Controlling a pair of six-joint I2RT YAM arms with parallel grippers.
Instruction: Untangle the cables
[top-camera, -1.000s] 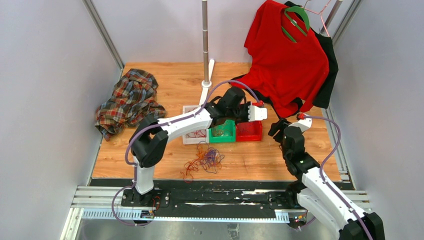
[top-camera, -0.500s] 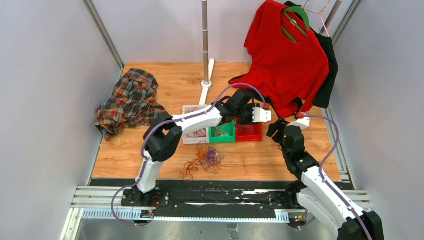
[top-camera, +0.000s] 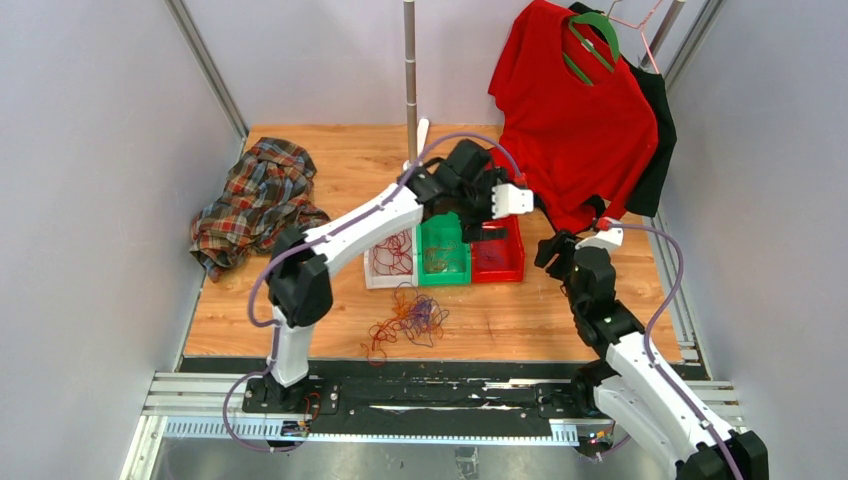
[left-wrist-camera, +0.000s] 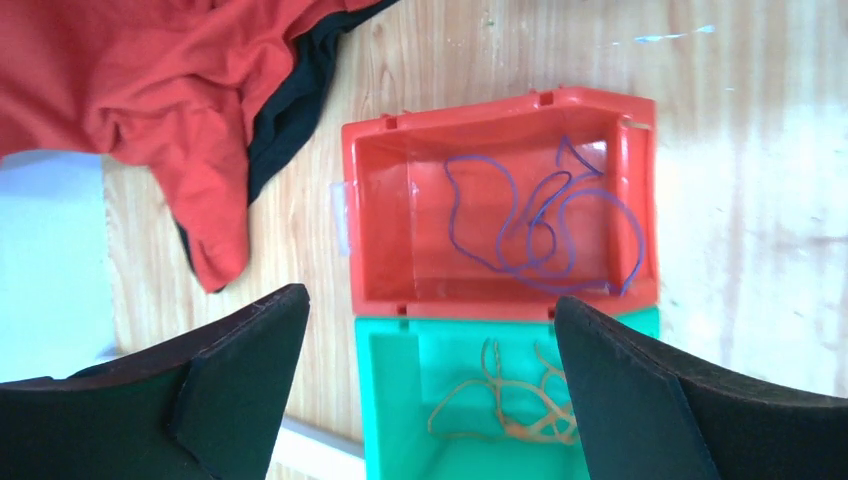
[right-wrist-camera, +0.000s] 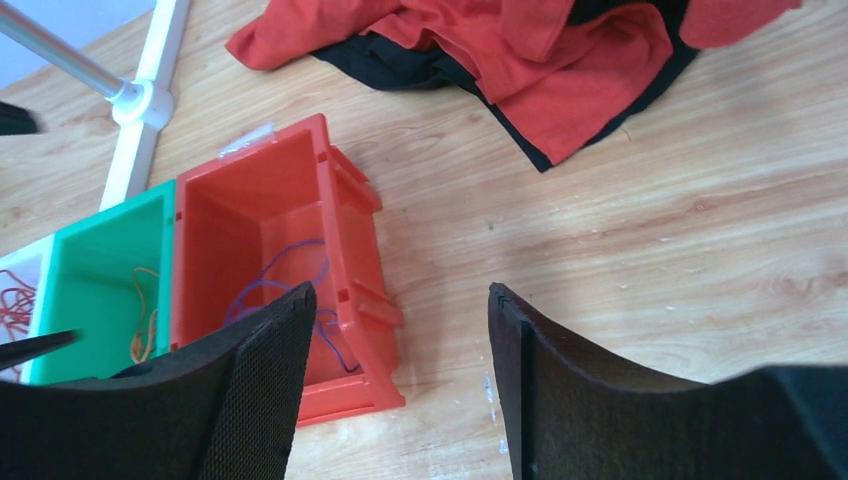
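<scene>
A tangle of red, orange and purple cables (top-camera: 406, 320) lies on the wooden floor in front of three bins. A purple cable (left-wrist-camera: 545, 225) lies loose in the red bin (left-wrist-camera: 480, 113), and an orange one (left-wrist-camera: 510, 405) in the green bin (left-wrist-camera: 390, 400). Red cable (top-camera: 395, 252) fills the white bin (top-camera: 372, 280). My left gripper (left-wrist-camera: 428, 300) hangs open and empty above the red and green bins. To the right of the red bin (right-wrist-camera: 350, 240), my right gripper (right-wrist-camera: 400, 290) stands open over bare wood, holding nothing.
A red shirt over a black one (top-camera: 570, 110) hangs on a hanger at the back right, its hem trailing onto the floor behind the bins. A plaid shirt (top-camera: 260, 200) is heaped at the left. A metal pole on a white foot (top-camera: 411, 90) stands behind the bins.
My left gripper went from shut to wide open and lifted back from over the red bin. The right arm has barely moved.
</scene>
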